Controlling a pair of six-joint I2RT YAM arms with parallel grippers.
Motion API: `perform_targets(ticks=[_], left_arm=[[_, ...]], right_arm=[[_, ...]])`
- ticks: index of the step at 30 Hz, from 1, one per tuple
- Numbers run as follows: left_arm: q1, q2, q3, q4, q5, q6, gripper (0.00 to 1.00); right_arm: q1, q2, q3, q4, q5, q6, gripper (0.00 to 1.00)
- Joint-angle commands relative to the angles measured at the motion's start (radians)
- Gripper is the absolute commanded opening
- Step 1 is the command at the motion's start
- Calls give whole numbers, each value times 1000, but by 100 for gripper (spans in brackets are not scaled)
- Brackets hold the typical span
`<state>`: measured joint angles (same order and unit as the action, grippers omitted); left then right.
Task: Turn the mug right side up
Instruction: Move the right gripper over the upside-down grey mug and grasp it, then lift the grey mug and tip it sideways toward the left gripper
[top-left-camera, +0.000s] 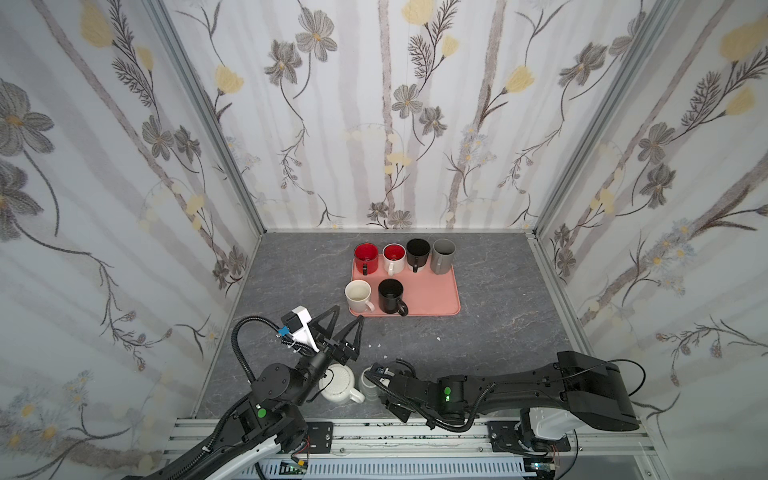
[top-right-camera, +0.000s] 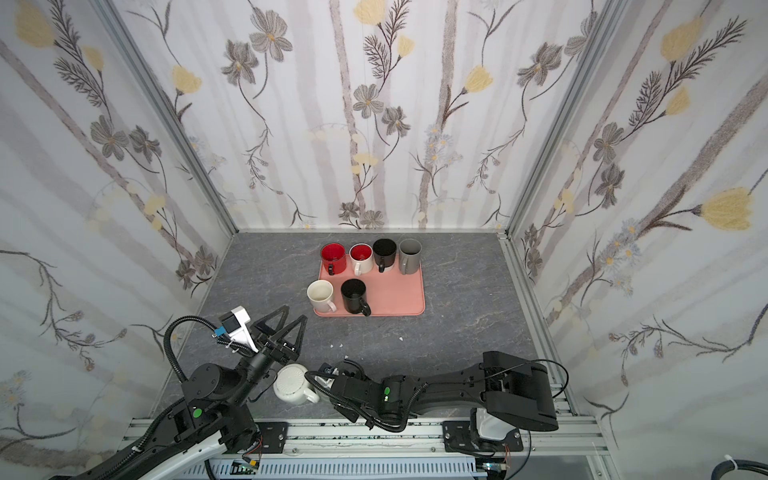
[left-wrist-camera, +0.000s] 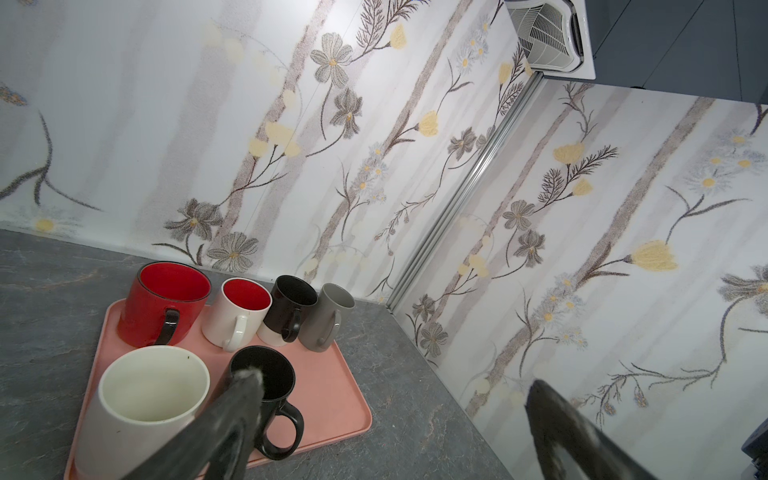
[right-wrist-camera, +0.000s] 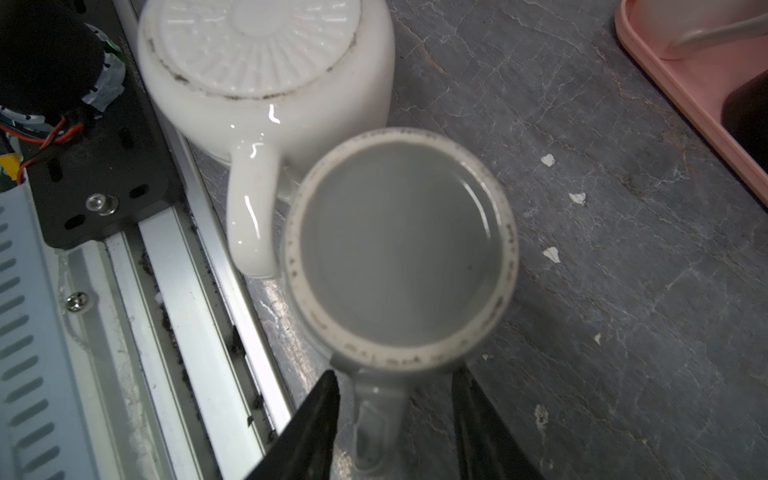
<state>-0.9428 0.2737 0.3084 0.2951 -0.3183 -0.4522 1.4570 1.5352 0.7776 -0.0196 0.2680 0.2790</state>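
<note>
Grey mug (top-left-camera: 368, 384) stands base-up on the table (top-left-camera: 478, 332) in both top views, right against the right gripper (top-left-camera: 383, 392), with an upturned white mug (top-left-camera: 338, 384) just beyond it. The left gripper (top-left-camera: 349, 312) hangs spread wide and empty, well off. Its wrist view shows only six upright mugs on a pink tray (left-wrist-camera: 332, 374) ahead of its fingers (left-wrist-camera: 245, 390), and no lettering. The right wrist view shows the jaws astride the grey mug's handle (right-wrist-camera: 378, 419), gaps on both sides, nothing gripped. I judge the grasp is in hand; next comes pinching, lifting and rolling. Marks on the base ring are too blurred to read.
</note>
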Motion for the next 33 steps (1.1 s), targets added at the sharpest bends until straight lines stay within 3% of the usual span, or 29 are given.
perform_targets(ticks=[1,20,23,33], left_arm=[[1,1,-5,15,-13,-12,100],[0,15,-7,24,2,-20,100],[0,24,-11,30,6,-21,100],[1,75,-13,77,46,-25,100]], right_arm=[[-2,8,10,25,16,-10,43],[-34,-25,-57,39,54,14,10],[-48,-52,-79,49,59,19,0],[-151,-224,-204,127,26,60,0]])
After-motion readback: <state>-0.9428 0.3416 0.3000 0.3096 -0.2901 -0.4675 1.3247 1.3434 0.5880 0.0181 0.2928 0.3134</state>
